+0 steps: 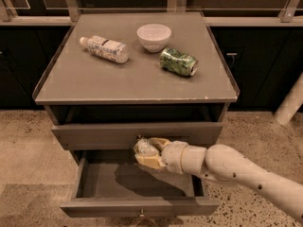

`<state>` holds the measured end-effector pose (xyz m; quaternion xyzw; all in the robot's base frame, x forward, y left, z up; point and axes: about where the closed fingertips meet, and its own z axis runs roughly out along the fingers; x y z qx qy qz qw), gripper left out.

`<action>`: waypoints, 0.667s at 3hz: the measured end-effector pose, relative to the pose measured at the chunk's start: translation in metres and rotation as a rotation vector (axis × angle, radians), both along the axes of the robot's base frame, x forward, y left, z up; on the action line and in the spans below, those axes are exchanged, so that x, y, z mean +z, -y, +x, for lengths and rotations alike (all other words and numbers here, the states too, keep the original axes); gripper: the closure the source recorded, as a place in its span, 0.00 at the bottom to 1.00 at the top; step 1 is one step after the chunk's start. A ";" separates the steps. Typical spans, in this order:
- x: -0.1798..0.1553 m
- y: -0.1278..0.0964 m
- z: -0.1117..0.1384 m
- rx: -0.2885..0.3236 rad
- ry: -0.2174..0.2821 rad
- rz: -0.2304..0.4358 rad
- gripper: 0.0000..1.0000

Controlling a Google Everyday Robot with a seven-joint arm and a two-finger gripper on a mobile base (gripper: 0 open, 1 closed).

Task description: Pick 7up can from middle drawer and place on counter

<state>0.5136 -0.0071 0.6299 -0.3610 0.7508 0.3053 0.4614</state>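
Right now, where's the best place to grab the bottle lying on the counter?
Grip the bottle across its middle from straight above: it lies on its side on the counter, cap pointing left. The hand is down over the open drawer, closed on the small can.

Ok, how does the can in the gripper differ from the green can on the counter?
The 7up can is pale silver-green; the green can is dark and leafy-patterned. The 7up can is held in the gripper, jaws shut on it, over the open middle drawer; the green can lies on its side on the counter, untouched. Both are small drinks cans.
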 end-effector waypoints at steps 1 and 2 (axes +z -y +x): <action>0.000 0.000 0.000 0.000 0.000 0.000 1.00; 0.022 0.001 -0.004 0.054 0.015 0.001 1.00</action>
